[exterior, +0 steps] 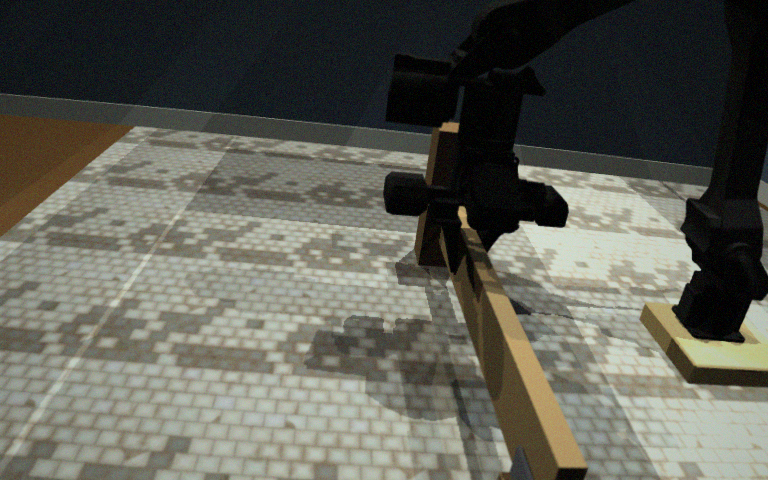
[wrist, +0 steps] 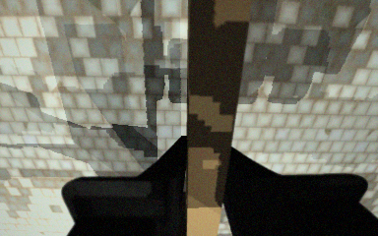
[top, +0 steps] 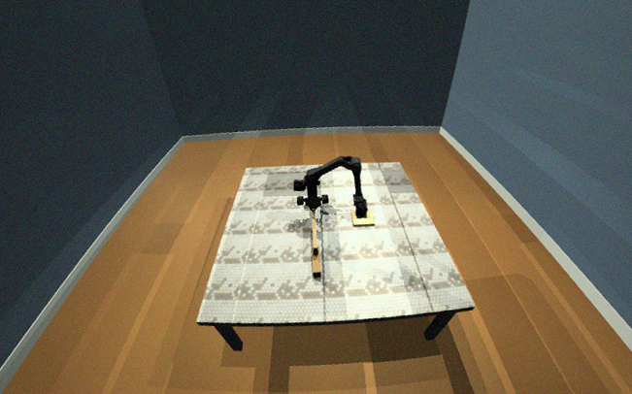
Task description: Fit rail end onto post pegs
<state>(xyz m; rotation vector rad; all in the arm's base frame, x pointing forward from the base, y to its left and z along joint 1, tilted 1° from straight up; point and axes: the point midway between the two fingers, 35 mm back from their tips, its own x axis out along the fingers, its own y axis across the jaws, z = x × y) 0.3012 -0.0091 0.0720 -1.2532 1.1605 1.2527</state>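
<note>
The black two-fingered gripper (top: 313, 209) (exterior: 465, 266) (wrist: 206, 172), narrowly closed, grips the long tan wooden rail (top: 315, 234) (exterior: 518, 362) (wrist: 204, 192) near its post end, the rail's long axis running toward the upright brown wooden post (exterior: 441, 155).

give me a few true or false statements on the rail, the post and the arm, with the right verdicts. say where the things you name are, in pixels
1. The gripper (top: 315, 212) (exterior: 461, 254) (wrist: 206, 197) is shut on the rail (top: 315, 233) (exterior: 526, 373) (wrist: 204, 177). True.
2. The post (exterior: 441, 152) lies flat on the table. False: it stands upright.
3. The arm's base is mounted on a yellowish board (top: 362, 222) (exterior: 730, 356). True.
4. The rail is clear of the fingers in the wrist view. False: it runs between them.
5. The table (top: 372, 294) (exterior: 226, 396) (wrist: 295, 128) has a plain red top. False: its top is patterned in pale and grey-brown.
</note>
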